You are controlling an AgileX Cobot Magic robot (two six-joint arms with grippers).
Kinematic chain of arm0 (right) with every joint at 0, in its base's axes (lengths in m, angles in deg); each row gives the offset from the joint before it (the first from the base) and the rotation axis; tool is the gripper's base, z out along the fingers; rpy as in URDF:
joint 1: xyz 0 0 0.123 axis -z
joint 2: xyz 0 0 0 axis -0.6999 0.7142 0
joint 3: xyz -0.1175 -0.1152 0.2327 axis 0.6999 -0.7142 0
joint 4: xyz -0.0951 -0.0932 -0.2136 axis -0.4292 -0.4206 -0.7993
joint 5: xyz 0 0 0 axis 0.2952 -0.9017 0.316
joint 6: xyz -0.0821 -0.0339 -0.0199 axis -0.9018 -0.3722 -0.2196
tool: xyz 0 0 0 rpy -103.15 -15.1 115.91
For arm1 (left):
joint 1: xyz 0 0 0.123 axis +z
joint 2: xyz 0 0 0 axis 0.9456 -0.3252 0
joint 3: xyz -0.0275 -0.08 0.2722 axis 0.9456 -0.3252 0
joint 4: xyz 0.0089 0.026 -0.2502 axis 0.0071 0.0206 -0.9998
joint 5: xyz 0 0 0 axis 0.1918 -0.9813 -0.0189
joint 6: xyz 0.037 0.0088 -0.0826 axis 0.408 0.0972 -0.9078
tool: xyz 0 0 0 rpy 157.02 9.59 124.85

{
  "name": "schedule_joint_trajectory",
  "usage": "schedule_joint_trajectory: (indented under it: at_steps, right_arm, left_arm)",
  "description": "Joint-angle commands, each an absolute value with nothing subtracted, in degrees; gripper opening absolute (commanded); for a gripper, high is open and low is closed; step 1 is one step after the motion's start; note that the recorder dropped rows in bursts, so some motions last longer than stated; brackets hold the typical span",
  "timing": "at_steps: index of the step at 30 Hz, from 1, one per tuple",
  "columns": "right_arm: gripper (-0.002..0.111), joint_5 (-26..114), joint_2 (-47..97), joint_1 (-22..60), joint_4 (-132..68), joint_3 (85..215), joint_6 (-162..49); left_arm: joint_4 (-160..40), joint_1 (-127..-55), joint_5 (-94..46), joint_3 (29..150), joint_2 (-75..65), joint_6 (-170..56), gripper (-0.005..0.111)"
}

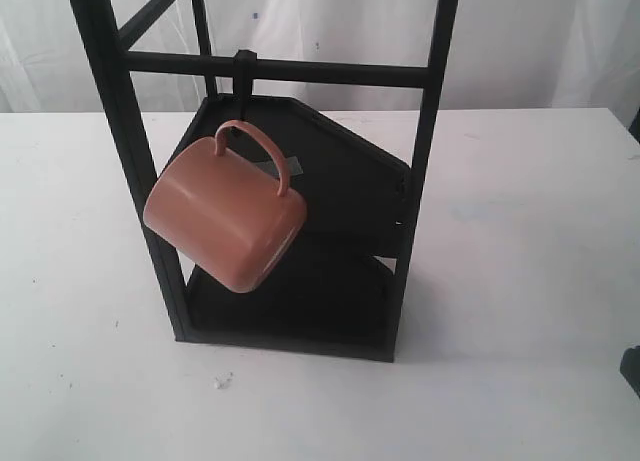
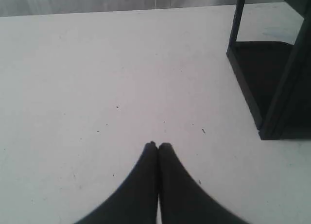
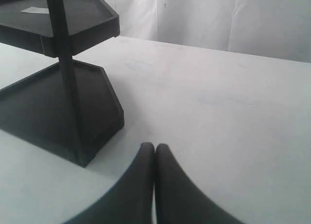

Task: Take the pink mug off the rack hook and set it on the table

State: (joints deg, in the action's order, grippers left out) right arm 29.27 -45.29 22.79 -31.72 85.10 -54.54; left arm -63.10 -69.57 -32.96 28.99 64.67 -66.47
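Note:
The pink mug point(image 1: 225, 219) hangs tilted by its loop handle from the rack hook point(image 1: 241, 73), a small black hook on a horizontal bar of the tall black rack point(image 1: 425, 171). The white table point(image 1: 520, 281) lies beneath. Neither gripper shows in the exterior view. In the left wrist view my left gripper point(image 2: 158, 145) is shut and empty above bare table, with the rack's base point(image 2: 265, 88) off to one side. My right gripper point(image 3: 155, 146) is also shut with nothing in it, near the rack's lower shelf point(image 3: 58, 112). The mug is out of both wrist views.
The rack has two angular black shelves point(image 1: 330, 171), the upper one bearing a grey label point(image 1: 290, 168). A small white crumb point(image 1: 222, 380) lies on the table in front of the rack. A white curtain point(image 1: 540, 41) hangs behind the table.

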Motion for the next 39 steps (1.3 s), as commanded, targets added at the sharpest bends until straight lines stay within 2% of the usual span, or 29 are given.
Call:
schedule_joint_trajectory:
  at_steps: [1, 6, 13, 24, 31, 39]
  right_arm:
    - [0.0, 29.8, -45.5, 23.3, -31.7, 85.0, -54.3]
    - [0.0, 29.8, -45.5, 23.3, -31.7, 85.0, -54.3]
    - [0.0, 29.8, -45.5, 23.3, -31.7, 85.0, -54.3]
    - [0.0, 29.8, -45.5, 23.3, -31.7, 85.0, -54.3]
    - [0.0, 29.8, -45.5, 23.3, -31.7, 85.0, -54.3]
    - [0.0, 29.8, -45.5, 23.3, -31.7, 85.0, -54.3]
  left_arm:
    - [-67.7, -69.5, -30.4, 28.8, 65.0, -71.2, 0.0]
    - [-76.8, -69.5, -24.2, 28.8, 65.0, -82.8, 0.0]
    - [-76.6, -69.5, -22.0, 28.8, 65.0, -86.4, 0.0]
    - [-75.9, -69.7, -22.4, 29.6, 65.0, -109.9, 0.0]
    - [-74.3, -76.7, -34.4, 42.9, 65.0, -97.9, 0.0]
    - [-87.3, -85.2, -58.1, 56.1, 62.7, -61.1, 0.0]
